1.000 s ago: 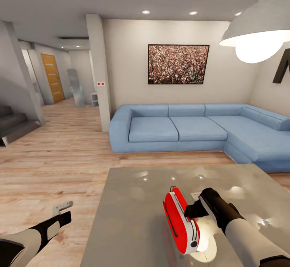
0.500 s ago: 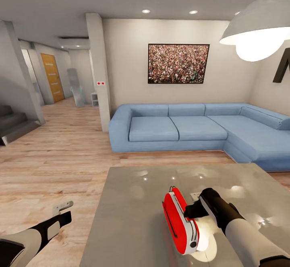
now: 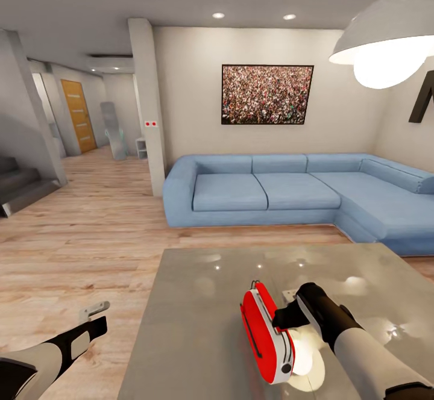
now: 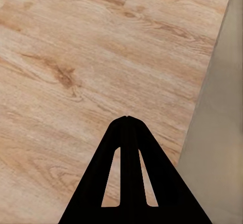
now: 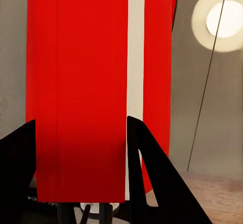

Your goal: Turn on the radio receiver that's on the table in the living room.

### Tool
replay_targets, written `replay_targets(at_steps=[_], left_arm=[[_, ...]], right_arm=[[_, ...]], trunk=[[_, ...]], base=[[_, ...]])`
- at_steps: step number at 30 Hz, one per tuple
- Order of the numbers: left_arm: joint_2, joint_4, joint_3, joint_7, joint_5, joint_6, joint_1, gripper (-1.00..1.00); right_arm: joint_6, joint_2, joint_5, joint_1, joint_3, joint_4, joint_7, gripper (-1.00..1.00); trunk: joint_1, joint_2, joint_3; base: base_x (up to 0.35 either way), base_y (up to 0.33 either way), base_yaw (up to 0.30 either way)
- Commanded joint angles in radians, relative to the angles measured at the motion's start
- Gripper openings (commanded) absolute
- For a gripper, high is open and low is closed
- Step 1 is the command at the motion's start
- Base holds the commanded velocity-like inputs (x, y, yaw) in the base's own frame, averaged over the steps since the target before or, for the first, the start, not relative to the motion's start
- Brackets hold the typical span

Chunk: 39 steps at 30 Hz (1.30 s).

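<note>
The red radio receiver (image 3: 264, 332) with its white band stands on the glossy grey table (image 3: 193, 303) near the front edge, its narrow side towards me. My right gripper (image 3: 282, 317) is against its right side. In the right wrist view the gripper (image 5: 81, 120) is open, and the red and white radio body (image 5: 76, 82) sits right at the black fingers (image 5: 152, 178), spanning the gap between them. My left gripper (image 3: 94, 310) hangs shut over the wood floor left of the table, its tips (image 4: 126, 119) pressed together.
A blue L-shaped sofa (image 3: 289, 192) runs behind the table under a framed crowd picture (image 3: 267, 95). A white pendant lamp (image 3: 386, 38) hangs at upper right. Open wood floor (image 3: 90, 231) stretches left towards a pillar (image 3: 149, 105), stairs (image 3: 21, 186) and a hallway.
The radio has shifted slightly left and towards me, with the right gripper staying against its side. The left arm has not moved.
</note>
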Motion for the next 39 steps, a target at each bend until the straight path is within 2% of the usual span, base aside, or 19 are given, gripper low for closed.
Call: replay_targets(at_steps=[1, 13, 23, 39], left_arm=[[0.0, 0.0, 0.0, 0.0, 0.0, 0.0, 0.0, -1.0], [-0.001, 0.0, 0.0, 0.0, 0.0, 0.0, 0.0, -1.0], [-0.002, 0.0, 0.0, 0.0, 0.0, 0.0, 0.0, -1.0], [-0.002, 0.0, 0.0, 0.0, 0.0, 0.001, 0.0, -1.0]], right_arm=[[0.001, 0.0, -0.006, 0.0, -0.001, 0.0, 0.0, -1.0], [0.001, 0.002, -0.005, 0.0, -0.001, 0.003, -0.001, -1.0], [0.001, 0.002, -0.006, 0.0, -0.001, 0.003, -0.001, -1.0], [0.001, 0.002, -0.009, 0.0, -0.001, 0.03, 0.0, -1.0]], trunk=[[0.0, 0.0, 0.0], [0.0, 0.0, 0.0], [0.038, -0.07, -0.031], [0.038, -0.07, -0.031]], base=[[0.0, 0.0, 0.0], [0.0, 0.0, 0.0], [0.0, 0.0, 0.0], [0.0, 0.0, 0.0]])
